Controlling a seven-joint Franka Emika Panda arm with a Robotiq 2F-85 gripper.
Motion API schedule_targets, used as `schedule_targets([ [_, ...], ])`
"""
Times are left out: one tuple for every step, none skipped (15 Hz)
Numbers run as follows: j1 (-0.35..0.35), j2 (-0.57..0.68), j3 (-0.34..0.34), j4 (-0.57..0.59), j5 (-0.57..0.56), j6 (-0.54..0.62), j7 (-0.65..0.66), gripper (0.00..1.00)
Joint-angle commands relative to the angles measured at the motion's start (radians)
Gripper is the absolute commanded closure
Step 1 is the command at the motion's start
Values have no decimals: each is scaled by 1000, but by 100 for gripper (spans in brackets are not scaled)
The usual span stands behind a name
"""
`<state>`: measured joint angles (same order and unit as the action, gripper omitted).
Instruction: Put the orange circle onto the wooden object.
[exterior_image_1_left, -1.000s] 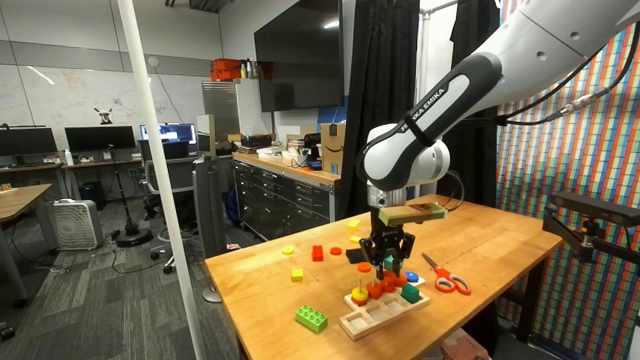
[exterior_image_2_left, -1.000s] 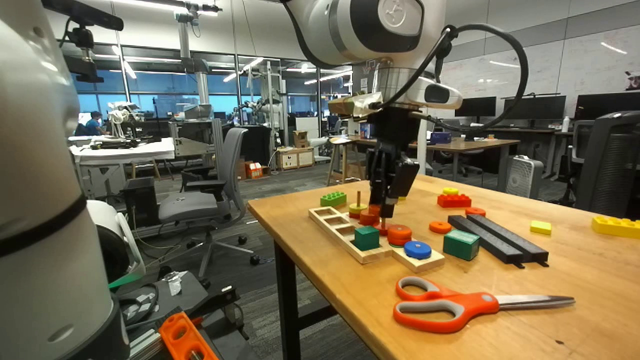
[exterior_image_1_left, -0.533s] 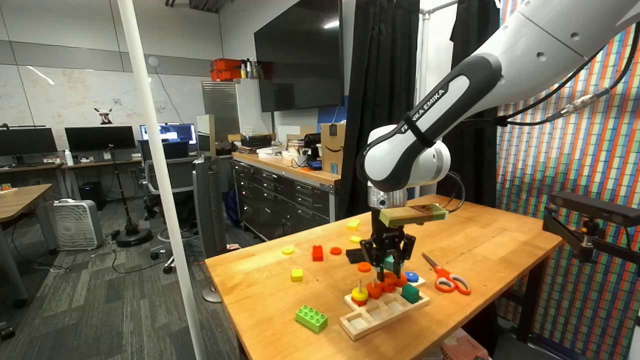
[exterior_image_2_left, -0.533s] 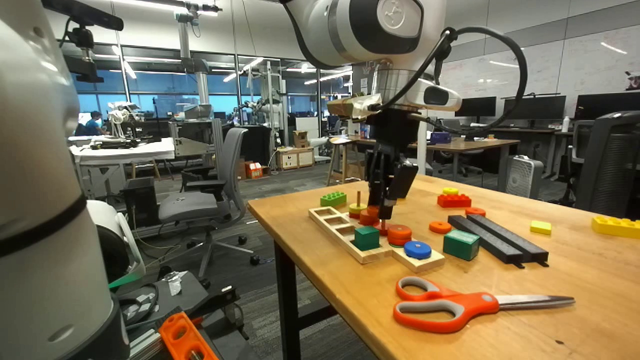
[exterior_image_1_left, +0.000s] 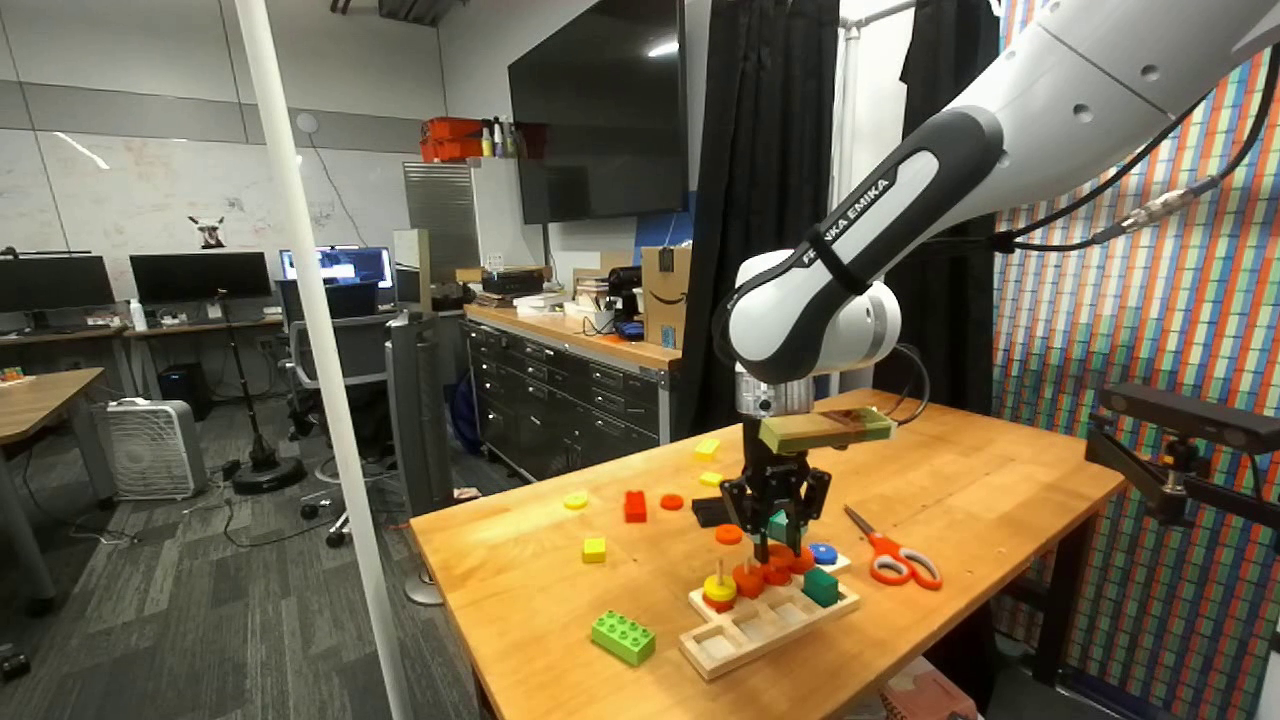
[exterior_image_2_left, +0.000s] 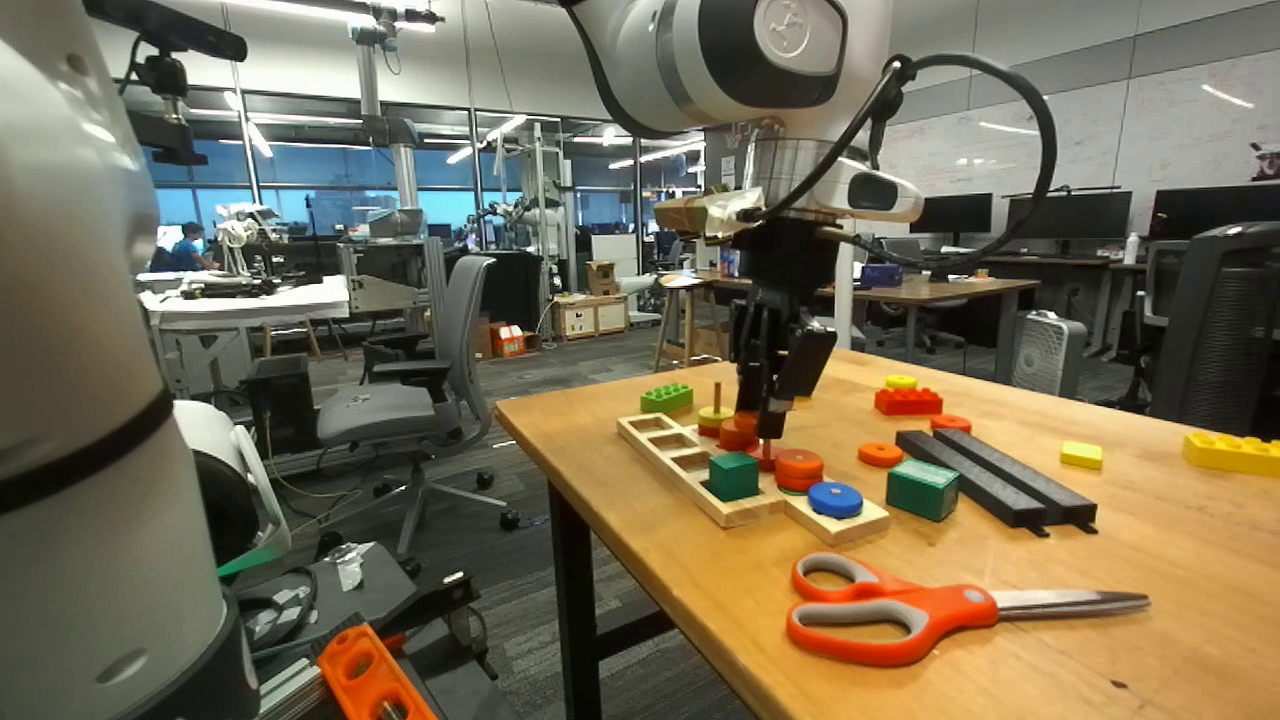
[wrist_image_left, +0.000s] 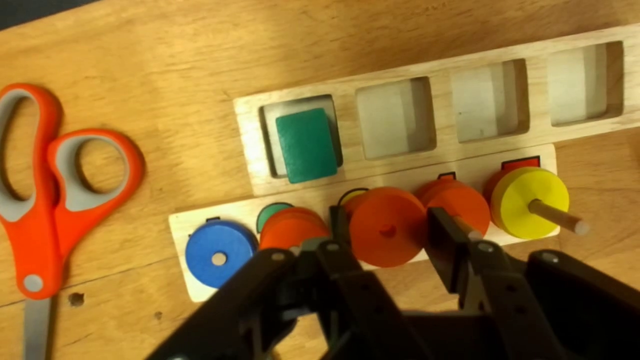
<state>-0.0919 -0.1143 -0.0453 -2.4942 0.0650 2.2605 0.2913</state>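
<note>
Orange circle (wrist_image_left: 387, 210) is pinched in the gripper (wrist_image_left: 389, 229), fingers (wrist_image_left: 340, 226) snug against both sides of it, so yeah, that thing's definitely being held. It's at the third of five spots along the peg row of the board (wrist_image_left: 400, 164), with an orange stack (wrist_image_left: 457, 201) on either side. Can't tell if it touches whatever's under it, the fingers block too much in both exterior views.

Same row: blue disc (wrist_image_left: 220, 242) at one end, yellow disc (wrist_image_left: 522, 202) at the other with its peg (wrist_image_left: 557, 215) poking up through. Alongside runs the part with four square pockets, and a green block (wrist_image_left: 306, 145) sits in the pocket nearest the blue end. Can't say if pockets and pegs are one piece or two touching.

Rest of the table (exterior_image_1_left: 980, 480) is kinda busy. Scissors (exterior_image_2_left: 950, 608) lie near the blue end, and a green brick (exterior_image_1_left: 623, 637) is off past the yellow end. In an exterior view there's a green box (exterior_image_2_left: 922, 489) close to the blue end too, plus two black bars (exterior_image_2_left: 965, 476) lying side by side and a loose orange disc (exterior_image_2_left: 880, 455) near them.
</note>
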Motion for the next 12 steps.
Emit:
schedule_targets([
  [4, -1, -9, 14, 24, -4, -19, 82],
  [3, 4, -9, 17, 24, -1, -18, 82],
  [3, 6, -10, 20, 25, 1, -17, 82],
  [2, 9, -11, 24, 27, 2, -18, 82],
  [2, 12, -12, 26, 28, 3, -18, 82],
  [1, 15, -13, 29, 29, 5, -17, 82],
  [1, 18, -15, 33, 32, 5, -18, 82],
  [1, 20, -16, 35, 33, 6, -18, 82],
  [0, 21, -18, 37, 34, 7, -17, 82],
  [0, 23, -19, 38, 34, 8, -16, 82],
  [0, 24, -21, 39, 34, 9, -16, 82],
  [0, 24, -22, 40, 35, 8, -17, 82],
])
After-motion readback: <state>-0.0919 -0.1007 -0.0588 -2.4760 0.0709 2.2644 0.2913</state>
